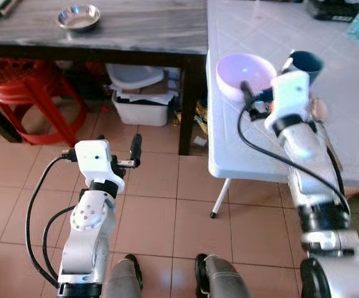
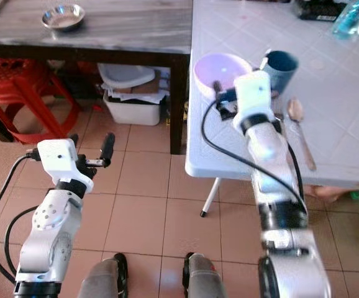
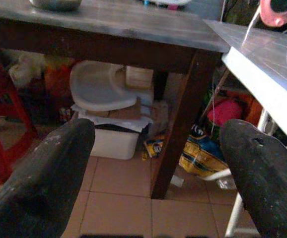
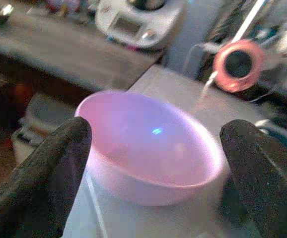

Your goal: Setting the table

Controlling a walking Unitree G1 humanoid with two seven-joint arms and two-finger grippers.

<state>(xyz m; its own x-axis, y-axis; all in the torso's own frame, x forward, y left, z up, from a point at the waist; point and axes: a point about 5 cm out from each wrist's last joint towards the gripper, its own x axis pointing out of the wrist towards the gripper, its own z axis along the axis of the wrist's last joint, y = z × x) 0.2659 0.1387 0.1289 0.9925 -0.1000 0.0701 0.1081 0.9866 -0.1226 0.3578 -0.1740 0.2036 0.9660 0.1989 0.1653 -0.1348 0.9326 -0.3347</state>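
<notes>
The pink bowl (image 4: 151, 148) sits near the corner of the white table (image 2: 353, 81), with a blue cup (image 2: 281, 67) just beside it and a spoon (image 2: 300, 130) lying nearby. The right jaws (image 4: 153, 183) are spread wide, flanking the bowl. It sits close to the edge, so a nudge from one finger (image 4: 44, 173) could push it off, or knock the cup. The left jaws (image 3: 158, 173) hang apart over the floor.
</notes>
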